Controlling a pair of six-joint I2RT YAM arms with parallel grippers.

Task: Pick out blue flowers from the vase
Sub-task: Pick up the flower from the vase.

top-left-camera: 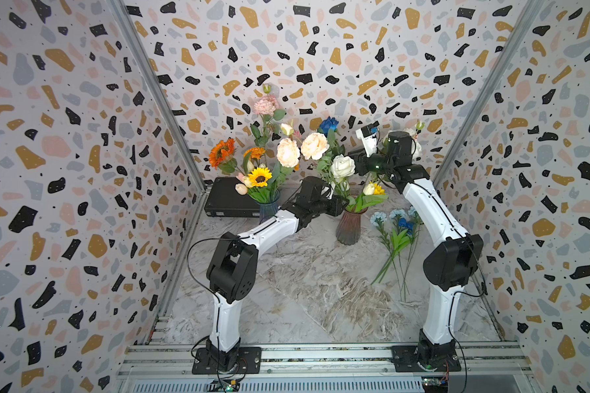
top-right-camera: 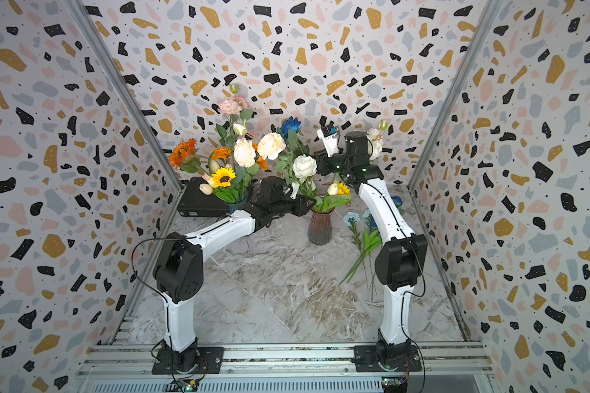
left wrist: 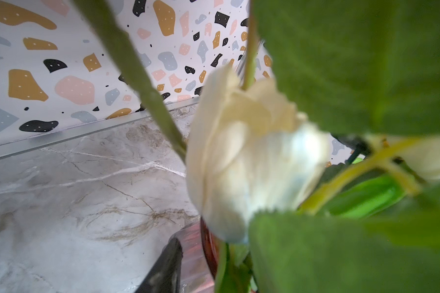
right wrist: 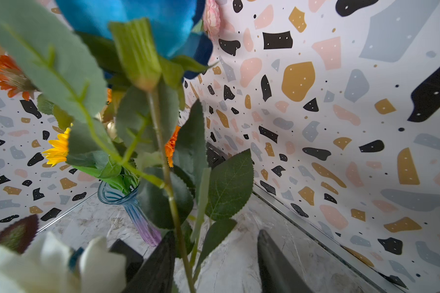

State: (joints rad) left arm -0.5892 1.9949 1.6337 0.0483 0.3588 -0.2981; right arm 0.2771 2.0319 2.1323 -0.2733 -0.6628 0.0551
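Brown vase [top-left-camera: 348,231], tabletop [top-left-camera: 304,289] centre: white roses [top-left-camera: 342,166], one blue rose [top-left-camera: 328,125]. Blue flowers [top-left-camera: 397,224] flat near right edge. Right gripper [right wrist: 216,233] high, open astride rose stem; left gripper [top-left-camera: 339,206] at vase rim, grip unclear.

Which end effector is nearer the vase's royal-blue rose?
Right. The right end effector is open at the stem of the royal-blue rose; the left end effector is lower, at the rim of the brown vase.
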